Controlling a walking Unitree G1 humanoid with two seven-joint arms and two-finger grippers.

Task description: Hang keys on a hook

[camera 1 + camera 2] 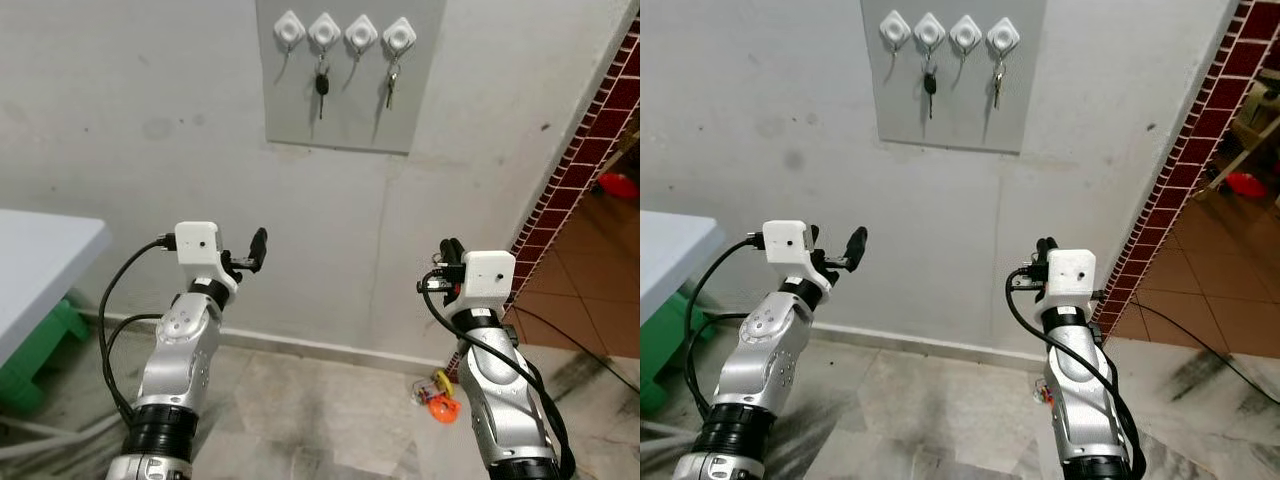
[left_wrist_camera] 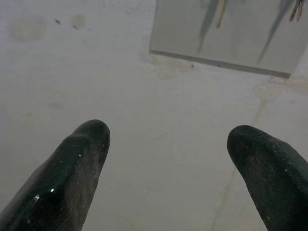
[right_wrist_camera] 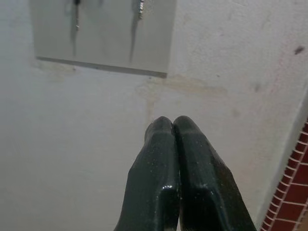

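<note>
A grey board (image 1: 350, 95) with four white hooks (image 1: 344, 33) is fixed high on the far wall. Two sets of keys are already hung: a black-headed key (image 1: 321, 88) on the second hook from the left and silver keys (image 1: 391, 88) on the rightmost. Both arms are raised below the board. The left gripper (image 2: 168, 163) is spread wide and empty. The right gripper (image 3: 172, 126) is pressed together, with a key held between its fingers. The hanging is not yet finished.

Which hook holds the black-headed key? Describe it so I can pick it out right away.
Find the grey panel on the white wall, with four white hooks along its top. The black-headed key hangs from the second hook from the left. The hooks on either side are bare; the far right hook carries a silver key.
</note>
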